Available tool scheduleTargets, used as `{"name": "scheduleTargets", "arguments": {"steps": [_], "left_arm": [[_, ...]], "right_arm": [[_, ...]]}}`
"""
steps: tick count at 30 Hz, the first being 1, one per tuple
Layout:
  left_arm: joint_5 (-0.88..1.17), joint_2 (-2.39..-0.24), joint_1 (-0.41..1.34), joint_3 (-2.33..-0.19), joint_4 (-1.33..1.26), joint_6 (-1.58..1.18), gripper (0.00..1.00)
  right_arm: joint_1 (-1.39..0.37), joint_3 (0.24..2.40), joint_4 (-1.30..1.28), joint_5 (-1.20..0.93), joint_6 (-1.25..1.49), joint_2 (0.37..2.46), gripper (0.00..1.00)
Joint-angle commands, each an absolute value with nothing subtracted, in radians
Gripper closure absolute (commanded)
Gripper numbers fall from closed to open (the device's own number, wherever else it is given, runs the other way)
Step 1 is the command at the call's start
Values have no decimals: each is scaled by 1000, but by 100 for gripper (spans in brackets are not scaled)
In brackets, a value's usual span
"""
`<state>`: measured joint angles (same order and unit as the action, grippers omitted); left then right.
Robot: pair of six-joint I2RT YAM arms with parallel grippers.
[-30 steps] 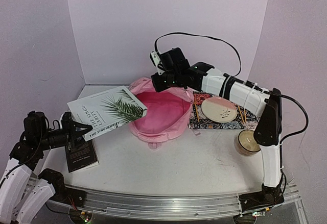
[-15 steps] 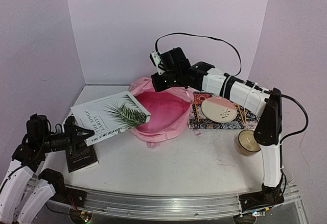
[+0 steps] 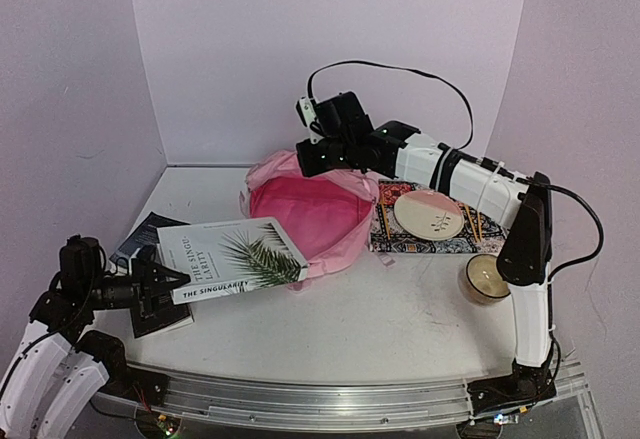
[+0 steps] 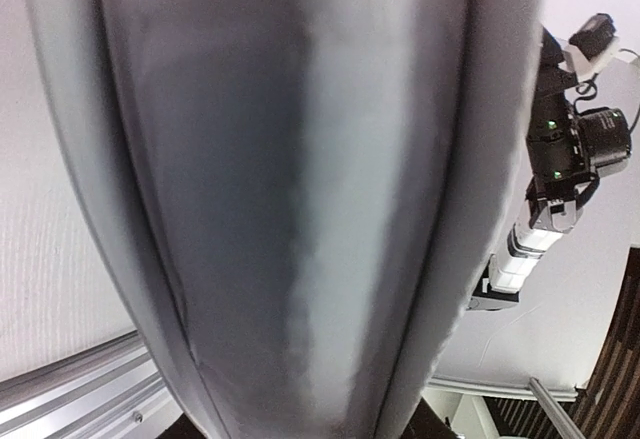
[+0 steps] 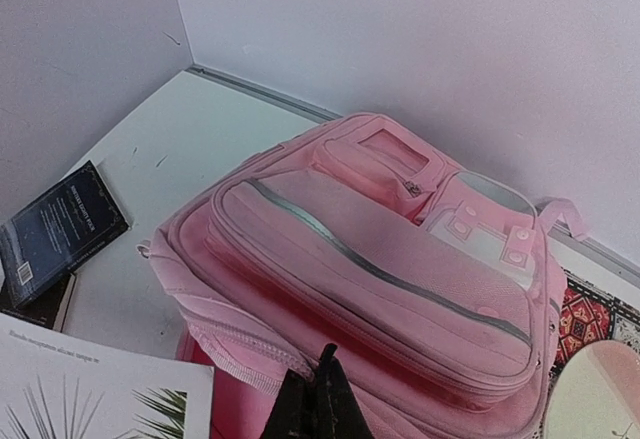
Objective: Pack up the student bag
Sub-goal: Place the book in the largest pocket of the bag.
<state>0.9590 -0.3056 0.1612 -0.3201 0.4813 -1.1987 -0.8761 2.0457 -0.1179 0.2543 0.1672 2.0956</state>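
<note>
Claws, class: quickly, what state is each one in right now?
Left claw: closed on the white book.
Right claw: closed, pinching the student bag at its rim.

the bag [image 5: 400, 259] under the right gripper [image 5: 318, 399] is pink, with pale patches and grey zip lines. the book [image 3: 235, 259] at the left gripper [image 3: 172, 281] is white with a green palm leaf; the second book [image 5: 62, 221] beneath is dark.

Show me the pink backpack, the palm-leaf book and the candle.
pink backpack [image 5: 400, 259], right wrist view, front panel.
palm-leaf book [image 3: 235, 257], top external view, front cover.
candle [image 3: 485, 277], top external view, wax top.
</note>
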Motion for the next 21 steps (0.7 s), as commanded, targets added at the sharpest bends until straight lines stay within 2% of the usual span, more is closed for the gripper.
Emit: {"name": "scheduleTargets", "arguments": {"steps": [1,6,21], "left_arm": [[997,-336,163,-321,454,-1149,61],[920,-384,163,-352,430,-1129,61],[817,-549,166,-397,84,-1279,62]], "right_arm": [[-883,2110,-8,263,189,2066,100],[-883,2082,-8,186,194,2050,100],[-944,1944,24,54,218,1989,100]]}}
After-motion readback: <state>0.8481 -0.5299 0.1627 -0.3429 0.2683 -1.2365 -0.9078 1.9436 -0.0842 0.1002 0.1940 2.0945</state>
